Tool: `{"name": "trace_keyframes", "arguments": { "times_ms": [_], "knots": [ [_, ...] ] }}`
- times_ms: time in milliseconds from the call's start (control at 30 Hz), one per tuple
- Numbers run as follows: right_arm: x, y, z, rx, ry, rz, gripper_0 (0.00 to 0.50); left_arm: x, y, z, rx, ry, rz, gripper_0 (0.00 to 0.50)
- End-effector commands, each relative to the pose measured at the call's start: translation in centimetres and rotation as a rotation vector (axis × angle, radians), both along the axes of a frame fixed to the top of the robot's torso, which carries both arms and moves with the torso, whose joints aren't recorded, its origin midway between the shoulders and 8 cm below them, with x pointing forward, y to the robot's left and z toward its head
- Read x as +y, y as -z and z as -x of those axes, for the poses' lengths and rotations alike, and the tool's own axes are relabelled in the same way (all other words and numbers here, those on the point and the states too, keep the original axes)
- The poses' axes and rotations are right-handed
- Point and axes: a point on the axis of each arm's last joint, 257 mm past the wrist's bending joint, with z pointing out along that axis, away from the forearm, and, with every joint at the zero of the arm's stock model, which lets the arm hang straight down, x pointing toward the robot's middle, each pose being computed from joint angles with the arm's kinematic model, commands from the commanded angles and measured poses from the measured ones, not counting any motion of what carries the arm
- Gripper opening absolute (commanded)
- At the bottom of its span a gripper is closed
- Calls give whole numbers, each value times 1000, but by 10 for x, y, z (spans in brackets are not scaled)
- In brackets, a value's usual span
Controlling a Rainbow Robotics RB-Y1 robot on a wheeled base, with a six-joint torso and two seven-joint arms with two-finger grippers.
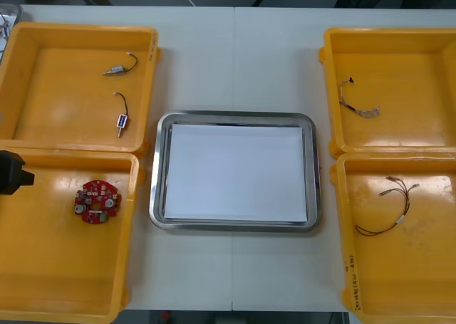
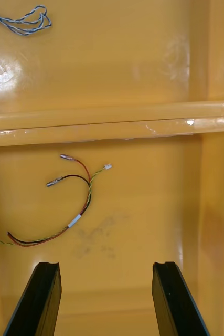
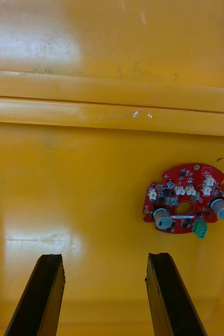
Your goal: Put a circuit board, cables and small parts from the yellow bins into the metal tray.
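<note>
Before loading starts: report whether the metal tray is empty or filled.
Empty: the metal tray shows a bare white inside, with nothing lying in it.

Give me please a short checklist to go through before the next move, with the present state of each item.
1. Left gripper open: ok, fingers apart above the near left yellow plastic bin.
2. Round red circuit board centred between the left gripper's fingers: not ok, it lies ahead and beyond one finger's side.
3. Right gripper open: ok, above the near right yellow plastic bin.
4. Thin red and yellow cable free to pick: ok, it lies alone on the bin floor, ahead of the fingers.
5. Rectangular shiny metal tray ready: ok, its white inside holds nothing.
</note>
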Motion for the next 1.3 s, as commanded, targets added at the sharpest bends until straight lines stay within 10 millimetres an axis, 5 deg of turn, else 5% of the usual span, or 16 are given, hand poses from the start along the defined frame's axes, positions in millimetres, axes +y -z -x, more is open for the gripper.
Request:
{"name": "trace_keyframes", "arguments": {
  "times_ms": [33, 100, 133, 533, 1300],
  "knots": [
    [6, 9, 4, 21, -44, 14, 500, 6, -7, 3, -7, 36, -57, 458],
    [6, 9, 4, 21, -41, 14, 500, 6, -7, 3, -7, 36, -57, 458],
    [6, 10, 4, 23, -43, 12, 500, 0, 11, 11, 35, 28, -26, 459],
    [12, 26, 15, 71, -53, -2, 500, -13, 5, 16, 70, 21, -33, 458],
    [50, 73, 26, 172, 204, -180, 500, -64, 36, -5, 9, 26, 50, 456]
  ]
}}
